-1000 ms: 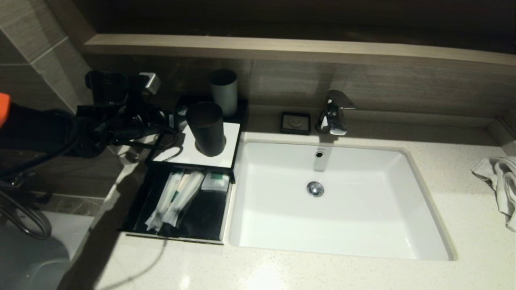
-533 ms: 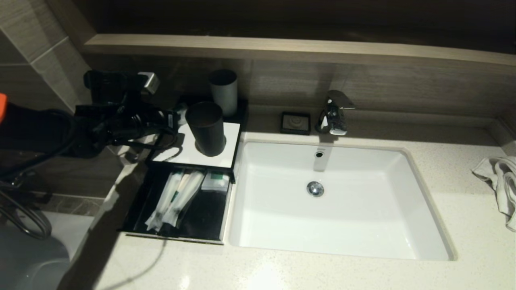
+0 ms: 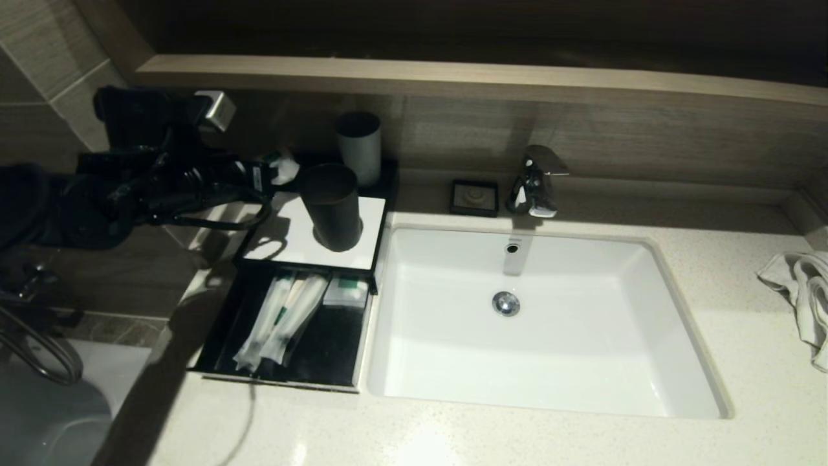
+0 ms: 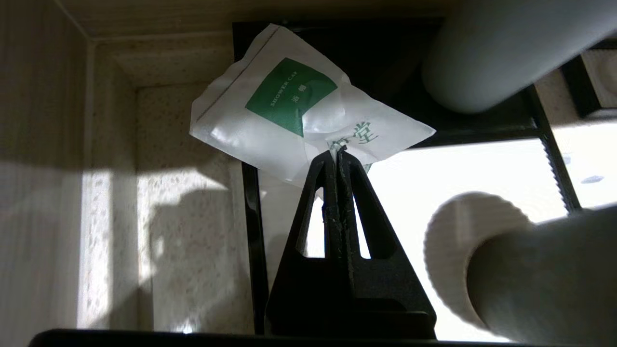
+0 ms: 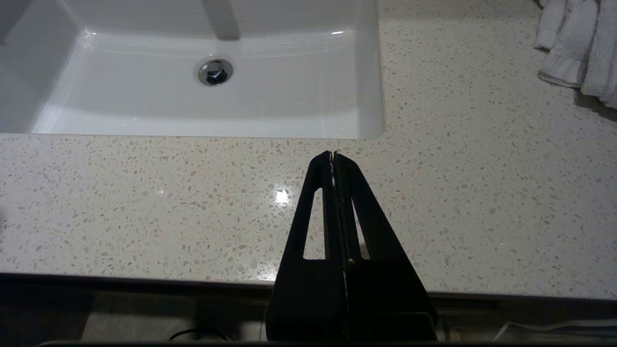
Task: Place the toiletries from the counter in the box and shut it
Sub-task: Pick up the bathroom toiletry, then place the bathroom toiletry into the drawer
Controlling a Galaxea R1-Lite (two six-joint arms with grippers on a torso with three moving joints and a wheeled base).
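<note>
My left gripper [image 3: 270, 175] hangs above the back left corner of the box [image 3: 292, 241], shut on a small squarish white sachet [image 4: 289, 111] with a green label. The sachet [image 3: 285, 169] dangles from the fingertips beside the black cup [image 3: 331, 206]. The box's front drawer [image 3: 326, 353] is pulled out. In it lie two long narrow sachets [image 3: 278, 320] and one small squarish sachet [image 3: 346, 291]. My right gripper [image 5: 333, 155] is shut and empty over the counter [image 5: 144, 202] near its front edge, in front of the sink [image 5: 231, 111].
A grey cup [image 3: 359, 145] stands behind the black cup on the box top. The sink [image 3: 537, 323] lies right of the box, with a faucet [image 3: 535, 181] and a black soap dish [image 3: 475, 196] behind it. A white towel [image 3: 802, 291] lies at the far right.
My left gripper has shut on the small sachet and lifted it up, away from the box top. The right arm has not moved.
</note>
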